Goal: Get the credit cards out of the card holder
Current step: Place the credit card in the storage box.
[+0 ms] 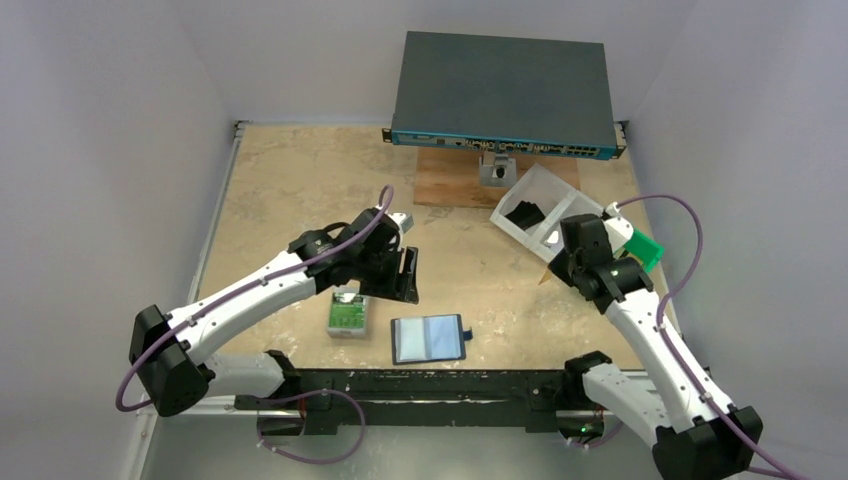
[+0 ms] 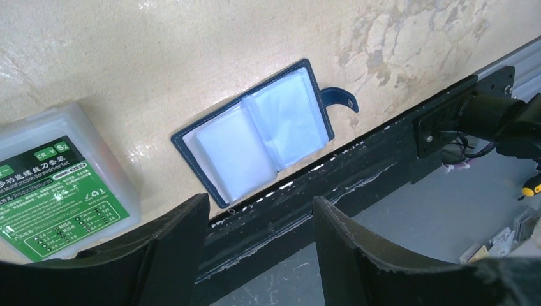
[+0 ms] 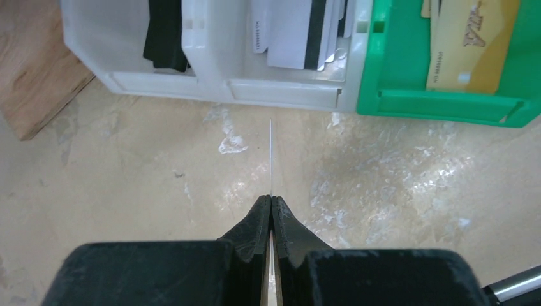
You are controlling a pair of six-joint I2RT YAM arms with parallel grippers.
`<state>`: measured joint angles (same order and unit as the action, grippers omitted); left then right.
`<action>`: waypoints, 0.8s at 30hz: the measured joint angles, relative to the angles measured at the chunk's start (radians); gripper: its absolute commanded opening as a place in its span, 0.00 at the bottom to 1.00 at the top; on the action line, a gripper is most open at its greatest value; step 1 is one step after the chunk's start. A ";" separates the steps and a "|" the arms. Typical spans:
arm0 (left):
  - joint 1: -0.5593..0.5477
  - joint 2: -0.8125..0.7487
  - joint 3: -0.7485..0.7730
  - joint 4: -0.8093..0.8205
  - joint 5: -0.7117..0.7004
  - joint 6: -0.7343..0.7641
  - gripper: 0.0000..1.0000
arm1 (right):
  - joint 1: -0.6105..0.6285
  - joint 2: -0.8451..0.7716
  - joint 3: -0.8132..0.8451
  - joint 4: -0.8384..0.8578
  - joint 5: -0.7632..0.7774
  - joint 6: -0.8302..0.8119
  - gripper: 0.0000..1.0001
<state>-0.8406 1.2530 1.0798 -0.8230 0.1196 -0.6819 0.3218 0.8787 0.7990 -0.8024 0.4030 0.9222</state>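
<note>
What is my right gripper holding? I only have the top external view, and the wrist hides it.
Observer: The right gripper is shut on a thin card, seen edge-on in its wrist view.
Operator: What's ahead of it?
Observer: A white tray and, beside it, a green bin holding a gold card.
Operator: Any cards left in the card holder?
Observer: The left wrist view shows the card holder lying open, its visible clear sleeves looking empty.

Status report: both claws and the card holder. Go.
Left claw open, empty. Right claw shut on a card, edge-on. Card holder lies open, sleeves look empty. Grey case beside it, apart.
</note>
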 measured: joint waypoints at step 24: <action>0.044 -0.005 -0.111 0.105 0.153 0.040 0.61 | -0.566 0.322 0.219 -0.062 0.071 -0.290 0.00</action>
<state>-0.7963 1.2484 0.9684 -0.7181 0.2722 -0.6422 -0.2443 1.2007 1.0183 -0.8642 0.4736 0.6323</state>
